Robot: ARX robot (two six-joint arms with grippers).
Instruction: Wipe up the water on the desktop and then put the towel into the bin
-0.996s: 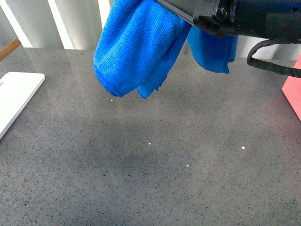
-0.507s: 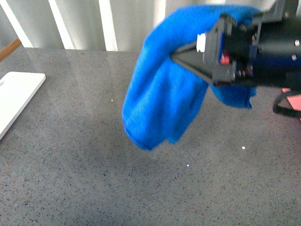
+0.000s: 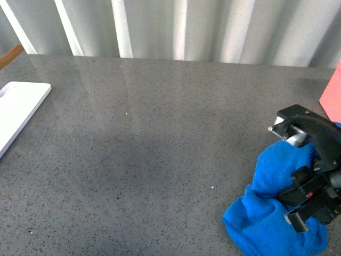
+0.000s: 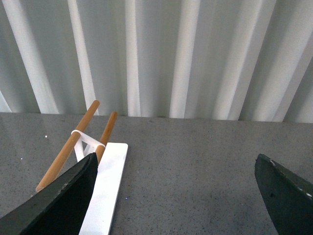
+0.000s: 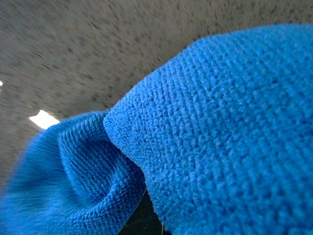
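Note:
The blue towel (image 3: pixel 264 218) lies bunched on the grey speckled desktop (image 3: pixel 160 149) at the near right corner. My right gripper (image 3: pixel 299 209) is down in it, shut on the towel, and blue folds hide its fingertips. The right wrist view is filled by the towel (image 5: pixel 220 137), with a strip of desktop (image 5: pixel 98 49) beyond. My left gripper (image 4: pixel 176 196) hovers open above the desktop (image 4: pixel 195 156), its two dark fingers (image 4: pixel 63 200) far apart and nothing between them. The bin is partly in view at the right edge.
A flat white tray (image 3: pixel 16 106) lies at the left edge, and also shows as the tray (image 4: pixel 105 186) with two wooden rods (image 4: pixel 68 147) behind it. The pink-red bin (image 3: pixel 331 96) sits at the right edge. White ribbed panels back the table. Tiny bright specks (image 3: pixel 213 187) dot the middle.
The right arm swung the hanging towel from the far top of the view down and to the near right. The towel now rests bunched on the desktop.

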